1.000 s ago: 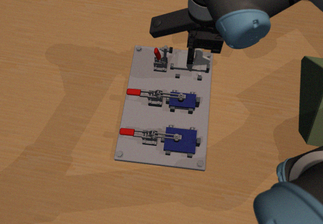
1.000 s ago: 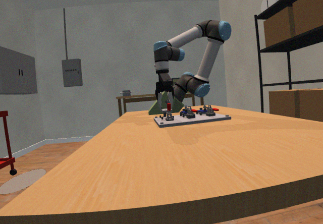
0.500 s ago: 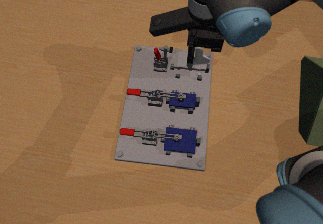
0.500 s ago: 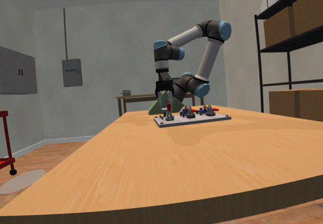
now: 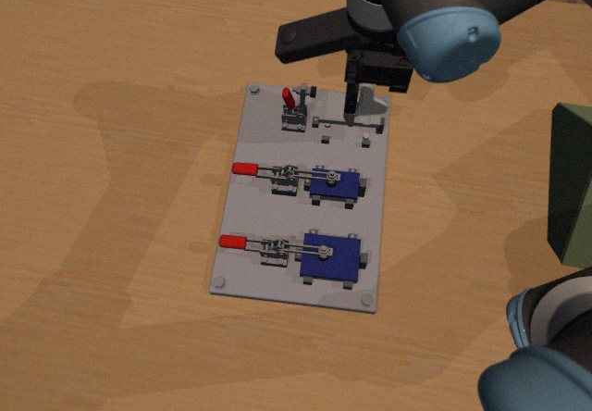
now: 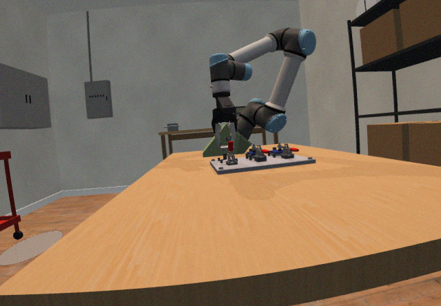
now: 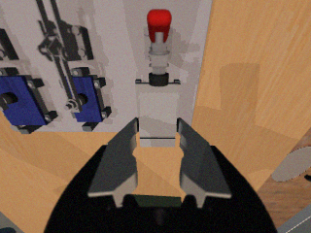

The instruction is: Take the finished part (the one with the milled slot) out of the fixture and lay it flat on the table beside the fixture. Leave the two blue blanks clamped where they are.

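Note:
The light grey finished part [image 5: 334, 107] [image 6: 223, 147] [image 7: 157, 109] is held roughly level, raised above its nest on the fixture plate [image 5: 258, 215] [image 7: 117, 29]. A thin dark line crosses it in the wrist view. My gripper [image 6: 225, 147] [image 7: 157, 118] is shut on its two opposite sides; the top view hides the far finger. The nest's clamp stands open, its red handle [image 5: 288, 98] [image 6: 230, 146] [image 7: 158, 20] upright. The middle blue blank [image 5: 348, 189] [image 7: 88, 97] and the larger blue blank [image 5: 345, 267] [image 7: 24, 107] sit in their nests under lowered clamp arms.
Small supports [image 5: 325, 139] [image 5: 365, 143] stand below the raised part. The open clamp's spindle [image 5: 313, 92] [image 7: 158, 79] is close to the part's end. A green block [image 5: 569, 181] [image 6: 210, 148] stands beyond the fixture's right side in the top view, near the arm's base.

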